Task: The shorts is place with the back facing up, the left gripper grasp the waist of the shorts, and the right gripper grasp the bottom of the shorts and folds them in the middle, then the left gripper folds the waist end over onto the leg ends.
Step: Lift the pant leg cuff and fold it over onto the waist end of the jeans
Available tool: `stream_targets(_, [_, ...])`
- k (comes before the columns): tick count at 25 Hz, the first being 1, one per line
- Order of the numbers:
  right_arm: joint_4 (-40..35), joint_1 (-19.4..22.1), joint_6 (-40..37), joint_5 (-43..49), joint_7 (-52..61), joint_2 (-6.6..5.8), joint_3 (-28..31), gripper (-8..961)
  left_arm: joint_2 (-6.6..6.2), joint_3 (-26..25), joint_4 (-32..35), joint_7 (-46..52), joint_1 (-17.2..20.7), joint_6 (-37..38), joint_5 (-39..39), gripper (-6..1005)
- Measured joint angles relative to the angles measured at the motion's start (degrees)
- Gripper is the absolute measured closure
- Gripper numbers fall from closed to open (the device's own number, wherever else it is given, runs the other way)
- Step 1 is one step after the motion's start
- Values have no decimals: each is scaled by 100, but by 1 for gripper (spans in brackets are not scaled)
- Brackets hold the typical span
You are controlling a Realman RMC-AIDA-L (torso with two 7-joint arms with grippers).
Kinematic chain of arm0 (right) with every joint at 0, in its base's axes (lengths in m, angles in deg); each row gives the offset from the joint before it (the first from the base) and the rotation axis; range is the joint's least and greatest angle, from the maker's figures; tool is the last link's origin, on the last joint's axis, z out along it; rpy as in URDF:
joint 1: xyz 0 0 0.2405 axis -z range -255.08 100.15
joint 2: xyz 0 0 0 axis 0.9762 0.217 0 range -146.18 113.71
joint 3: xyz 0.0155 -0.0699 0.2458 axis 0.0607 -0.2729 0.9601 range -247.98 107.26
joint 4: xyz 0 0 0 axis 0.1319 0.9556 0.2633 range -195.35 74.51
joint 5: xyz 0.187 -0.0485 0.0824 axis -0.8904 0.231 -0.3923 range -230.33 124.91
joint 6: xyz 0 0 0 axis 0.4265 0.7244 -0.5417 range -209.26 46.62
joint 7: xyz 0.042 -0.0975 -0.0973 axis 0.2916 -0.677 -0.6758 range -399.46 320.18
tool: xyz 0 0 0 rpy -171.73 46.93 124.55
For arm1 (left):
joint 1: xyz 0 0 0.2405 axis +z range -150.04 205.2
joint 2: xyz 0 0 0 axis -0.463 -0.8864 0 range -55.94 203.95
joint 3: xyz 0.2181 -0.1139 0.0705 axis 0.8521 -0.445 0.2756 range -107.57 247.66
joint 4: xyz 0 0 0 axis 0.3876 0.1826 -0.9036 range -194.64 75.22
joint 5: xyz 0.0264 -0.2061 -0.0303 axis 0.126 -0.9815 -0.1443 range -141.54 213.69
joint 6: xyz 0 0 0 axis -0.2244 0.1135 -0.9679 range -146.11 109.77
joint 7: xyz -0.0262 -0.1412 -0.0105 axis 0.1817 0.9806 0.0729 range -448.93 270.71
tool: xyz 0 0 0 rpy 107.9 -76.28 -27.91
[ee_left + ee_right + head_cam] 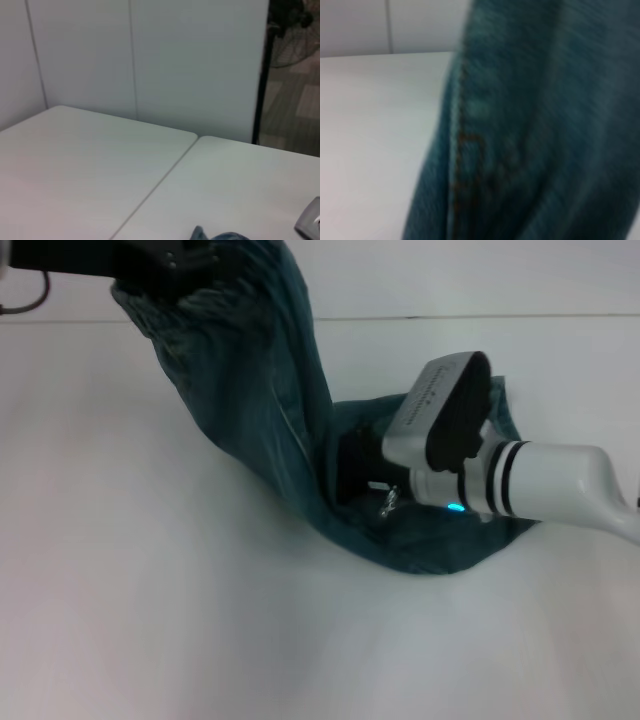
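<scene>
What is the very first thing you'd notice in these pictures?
The faded blue-green denim shorts stand out first, hauled up off the white table like a tent. Their ruffled waist hangs from the black left gripper at the top left of the head view. On the right, the white and black right gripper is down at the shorts' lower end, which lies on the table.

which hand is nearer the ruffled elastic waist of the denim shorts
Left. The left hand is right at the gathered waist band of the faded blue-green denim shorts, raised above the table. The right hand is low at the opposite end.
</scene>
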Motion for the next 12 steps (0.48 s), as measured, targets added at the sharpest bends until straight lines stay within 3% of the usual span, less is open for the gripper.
stream_targets(7, [209, -333, -95, 646, 316, 0, 72, 949, 133, 734, 3, 53, -30, -200, 43, 919])
stream_targets(10, [93, -99, -308, 754, 317, -56, 215, 947, 153, 949, -35, 45, -9, -381, 53, 918])
stream_targets(12, [-359, 385, -818, 747, 385, -107, 263, 946, 170, 1032, -39, 45, 16, -470, 58, 918])
